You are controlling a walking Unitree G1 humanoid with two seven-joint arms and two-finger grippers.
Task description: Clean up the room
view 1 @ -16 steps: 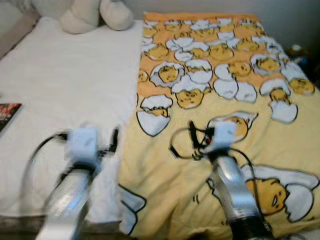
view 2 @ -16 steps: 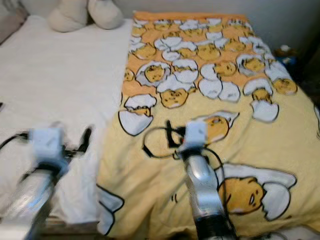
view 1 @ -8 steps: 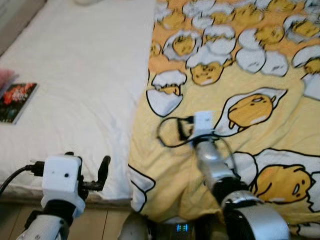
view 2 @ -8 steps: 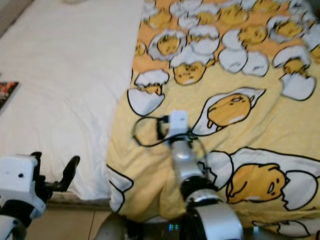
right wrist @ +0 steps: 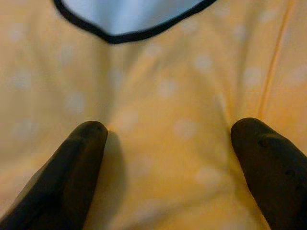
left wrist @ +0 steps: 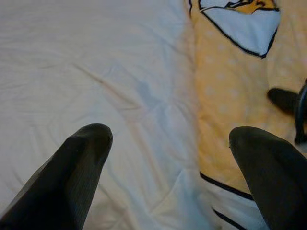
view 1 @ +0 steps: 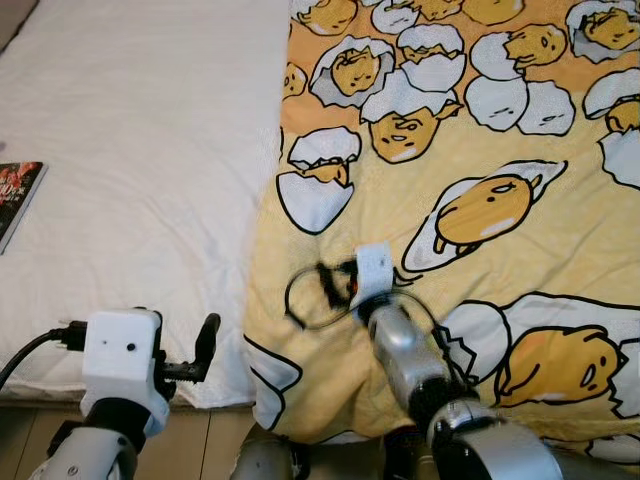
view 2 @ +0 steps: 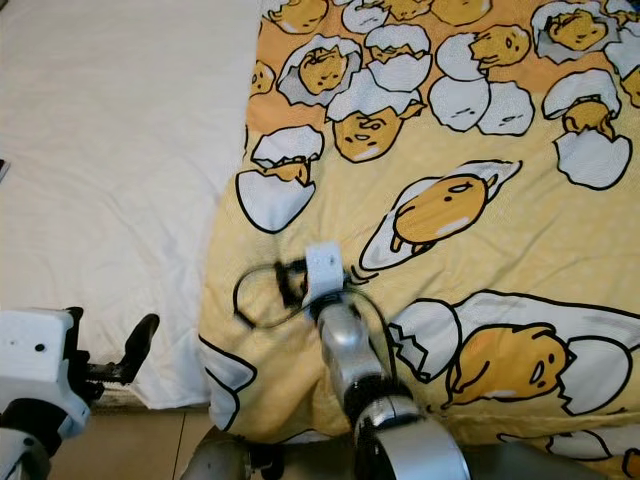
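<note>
Right end effector [right wrist: 165, 143] has dropped onto the yellow blanket [view 1: 480, 330] at lower centre, fingers spread, gripping nothing; left end effector [left wrist: 168, 158] open, empty—blanket grab likely next.

One yellow egg-print blanket [view 1: 480, 260] lies over one white bed sheet [view 1: 140, 190]. One book [view 1: 15, 195] rests at the sheet's left edge. Two silver arms: one left gripper [left wrist: 168, 143], one right gripper [right wrist: 165, 143], each with two black fingers.
</note>
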